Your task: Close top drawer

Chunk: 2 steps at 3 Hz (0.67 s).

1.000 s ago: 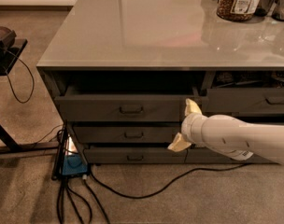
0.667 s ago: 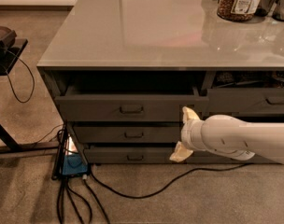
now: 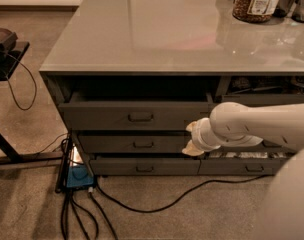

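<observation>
The top drawer point(image 3: 107, 115) is the dark-grey one right under the grey counter top point(image 3: 157, 29). It stands pulled out a little, with a dark gap above its front and a small rectangular pull point(image 3: 140, 117) at its middle. My gripper point(image 3: 191, 138) is at the right end of the drawer stack, just below the top drawer's lower right corner and in front of the second drawer point(image 3: 134, 144). Its two pale fingers point(image 3: 191, 127) are spread apart, one above the other, holding nothing. My white arm point(image 3: 257, 126) comes in from the right.
A third drawer point(image 3: 142, 167) lies below. More drawers point(image 3: 252, 166) are on the right behind my arm. A jar point(image 3: 256, 1) stands on the counter's far right. Black cables point(image 3: 157, 204) and a blue box point(image 3: 79, 176) lie on the floor. A black stand point(image 3: 7, 54) is at left.
My gripper has shifted a little to the left and slightly down, and the arm now sits higher in view. The top drawer has not visibly moved.
</observation>
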{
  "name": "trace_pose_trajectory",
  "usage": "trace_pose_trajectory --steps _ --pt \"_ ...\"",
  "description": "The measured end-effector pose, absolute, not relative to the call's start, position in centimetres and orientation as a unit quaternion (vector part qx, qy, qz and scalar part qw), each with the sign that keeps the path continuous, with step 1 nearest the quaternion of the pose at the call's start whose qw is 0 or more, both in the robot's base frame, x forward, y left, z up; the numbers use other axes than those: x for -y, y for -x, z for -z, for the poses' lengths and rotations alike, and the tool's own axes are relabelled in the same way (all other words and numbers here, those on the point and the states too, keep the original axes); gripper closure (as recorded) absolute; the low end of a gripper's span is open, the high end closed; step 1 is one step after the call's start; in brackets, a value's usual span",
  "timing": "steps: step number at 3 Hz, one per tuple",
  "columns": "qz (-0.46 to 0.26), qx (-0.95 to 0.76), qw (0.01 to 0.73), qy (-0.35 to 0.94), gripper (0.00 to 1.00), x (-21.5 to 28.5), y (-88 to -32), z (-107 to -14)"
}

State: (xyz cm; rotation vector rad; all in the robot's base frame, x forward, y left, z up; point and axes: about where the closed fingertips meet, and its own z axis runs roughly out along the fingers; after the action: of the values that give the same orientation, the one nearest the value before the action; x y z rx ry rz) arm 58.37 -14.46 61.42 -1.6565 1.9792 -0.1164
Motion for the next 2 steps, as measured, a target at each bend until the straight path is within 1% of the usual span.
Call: trace_pose_trajectory --steps 1,2 --pt "0.051 -0.748 0.303 0.588 0.66 15.3 -60.3 -62.3" --pt "0.09 -0.764 0.372 0.52 0.89 17.0 -64.8 -63.9"
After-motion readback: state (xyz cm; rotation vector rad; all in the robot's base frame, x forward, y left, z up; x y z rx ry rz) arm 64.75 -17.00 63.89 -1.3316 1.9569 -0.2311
